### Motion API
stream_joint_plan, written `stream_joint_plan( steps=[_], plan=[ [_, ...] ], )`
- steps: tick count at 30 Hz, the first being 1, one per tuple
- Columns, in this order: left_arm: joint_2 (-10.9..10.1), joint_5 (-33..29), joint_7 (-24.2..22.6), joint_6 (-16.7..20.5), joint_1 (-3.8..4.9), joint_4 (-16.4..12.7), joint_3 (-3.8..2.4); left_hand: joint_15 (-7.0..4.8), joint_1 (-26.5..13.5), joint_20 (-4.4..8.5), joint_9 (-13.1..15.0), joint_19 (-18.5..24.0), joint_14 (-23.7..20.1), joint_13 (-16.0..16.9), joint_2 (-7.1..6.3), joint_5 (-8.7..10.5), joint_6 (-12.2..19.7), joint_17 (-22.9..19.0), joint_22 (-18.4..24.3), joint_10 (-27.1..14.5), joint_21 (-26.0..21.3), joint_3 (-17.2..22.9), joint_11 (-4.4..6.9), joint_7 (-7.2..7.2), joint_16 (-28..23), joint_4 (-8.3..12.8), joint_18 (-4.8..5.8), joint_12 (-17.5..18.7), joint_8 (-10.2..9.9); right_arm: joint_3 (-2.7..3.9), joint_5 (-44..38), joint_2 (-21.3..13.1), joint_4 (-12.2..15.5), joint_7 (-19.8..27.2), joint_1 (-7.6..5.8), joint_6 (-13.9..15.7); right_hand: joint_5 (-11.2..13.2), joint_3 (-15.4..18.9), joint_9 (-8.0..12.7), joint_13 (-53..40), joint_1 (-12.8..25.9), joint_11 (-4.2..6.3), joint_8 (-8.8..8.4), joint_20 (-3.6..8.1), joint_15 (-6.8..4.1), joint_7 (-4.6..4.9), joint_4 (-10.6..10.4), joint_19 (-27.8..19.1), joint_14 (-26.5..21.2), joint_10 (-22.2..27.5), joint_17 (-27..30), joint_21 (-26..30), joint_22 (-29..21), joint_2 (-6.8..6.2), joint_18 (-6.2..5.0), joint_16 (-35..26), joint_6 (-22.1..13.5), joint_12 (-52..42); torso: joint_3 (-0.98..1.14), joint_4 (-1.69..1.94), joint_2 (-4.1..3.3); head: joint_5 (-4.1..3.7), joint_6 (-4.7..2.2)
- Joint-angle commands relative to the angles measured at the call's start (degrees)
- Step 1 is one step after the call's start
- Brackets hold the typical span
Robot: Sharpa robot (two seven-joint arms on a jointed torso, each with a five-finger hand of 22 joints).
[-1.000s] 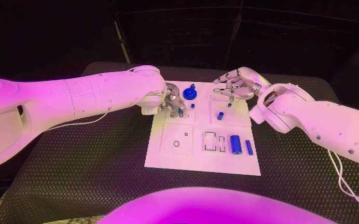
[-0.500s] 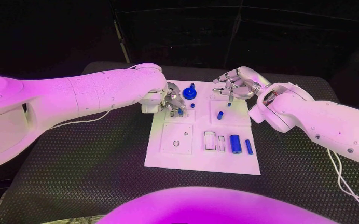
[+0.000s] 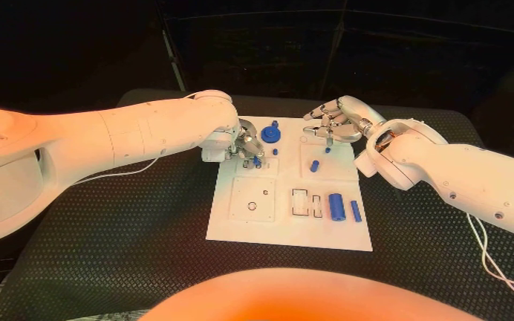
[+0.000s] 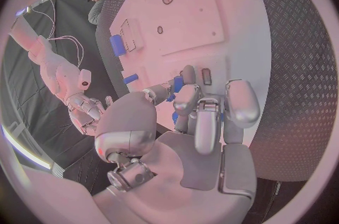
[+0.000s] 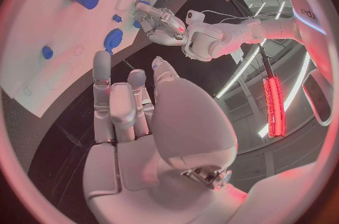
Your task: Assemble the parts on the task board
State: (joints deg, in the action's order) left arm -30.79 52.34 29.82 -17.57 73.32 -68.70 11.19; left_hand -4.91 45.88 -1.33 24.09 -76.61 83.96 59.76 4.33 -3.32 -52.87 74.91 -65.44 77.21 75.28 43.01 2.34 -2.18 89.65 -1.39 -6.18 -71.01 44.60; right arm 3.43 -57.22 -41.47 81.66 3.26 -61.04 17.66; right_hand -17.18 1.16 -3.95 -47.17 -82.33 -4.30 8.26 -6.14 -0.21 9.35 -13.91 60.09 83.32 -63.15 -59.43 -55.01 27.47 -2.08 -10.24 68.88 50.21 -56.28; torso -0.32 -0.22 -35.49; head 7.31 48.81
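Note:
The white task board lies mid-table. My left hand hovers over its far left part and pinches a small blue part between thumb and a finger, low over the slots there. My right hand hangs over the board's far right corner, its fingers apart and holding nothing. A blue round knob stands between the two hands. Small blue pegs stand just in front of the right hand.
A thick blue cylinder and a slim blue piece lie on the board's near right part, beside two rectangular slots. A round hole sits in the near left. The black ribbed table surrounds the board.
Both hands stay almost where they were. The right hand's fingers have kept the same distance from the small peg in front of them.

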Motion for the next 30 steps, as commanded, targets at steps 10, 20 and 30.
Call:
stream_joint_plan(
  steps=[10,20,30],
  plan=[
    [0.2,-0.3,0.6,-2.4,0.08,0.0,-0.03,-0.37,0.0,0.09,-0.1,-0.2,6.0,0.2,0.84,-0.23,-0.9,15.1,-0.2,0.4,0.2,5.0,-0.02,0.62,0.4,4.8,0.99,-0.5,-0.3,0.02,-0.1,0.1,0.0,0.5,-0.09,-0.4,-0.3,-0.3,0.0,0.1,-0.4,-0.03,0.27,0.09,0.06,0.15,0.0,-0.3,-0.1,0.1,-0.1,0.3,-0.1,0.15,-0.32,0.3,-0.3,-0.2,0.00,0.03,-0.03,0.01,0.13],
    [0.3,-0.3,0.6,-2.3,0.05,0.0,-0.03,-0.37,0.0,0.09,-0.1,-0.2,6.0,0.2,0.84,-0.23,-0.9,15.1,-0.2,0.4,0.2,5.0,-0.02,0.62,0.4,4.8,0.99,-0.5,-0.3,0.02,-0.1,0.2,0.0,0.5,-0.09,-0.4,-0.3,-0.3,0.0,0.1,-0.4,-0.03,0.27,0.09,0.06,0.15,0.0,-0.3,-0.1,0.1,-0.1,0.3,-0.1,0.15,-0.32,0.3,-0.3,-0.2,0.00,0.02,-0.03,-0.07,0.14],
    [0.5,-0.3,0.6,-2.2,0.04,0.3,-0.03,-0.38,-0.2,0.10,-0.1,-0.1,6.0,0.1,0.96,-0.23,-1.0,15.1,0.0,0.4,0.1,5.0,0.00,0.64,0.4,4.9,0.96,-0.4,-0.3,0.02,-0.1,0.0,0.1,0.5,-0.09,-0.4,-0.5,-0.3,0.0,0.0,-0.5,-0.04,0.29,0.08,0.07,0.15,0.0,-0.3,-0.1,0.1,-0.1,0.3,-0.1,0.14,-0.32,0.3,-0.3,-0.3,0.01,0.00,-0.08,-0.14,0.34]
  ],
)
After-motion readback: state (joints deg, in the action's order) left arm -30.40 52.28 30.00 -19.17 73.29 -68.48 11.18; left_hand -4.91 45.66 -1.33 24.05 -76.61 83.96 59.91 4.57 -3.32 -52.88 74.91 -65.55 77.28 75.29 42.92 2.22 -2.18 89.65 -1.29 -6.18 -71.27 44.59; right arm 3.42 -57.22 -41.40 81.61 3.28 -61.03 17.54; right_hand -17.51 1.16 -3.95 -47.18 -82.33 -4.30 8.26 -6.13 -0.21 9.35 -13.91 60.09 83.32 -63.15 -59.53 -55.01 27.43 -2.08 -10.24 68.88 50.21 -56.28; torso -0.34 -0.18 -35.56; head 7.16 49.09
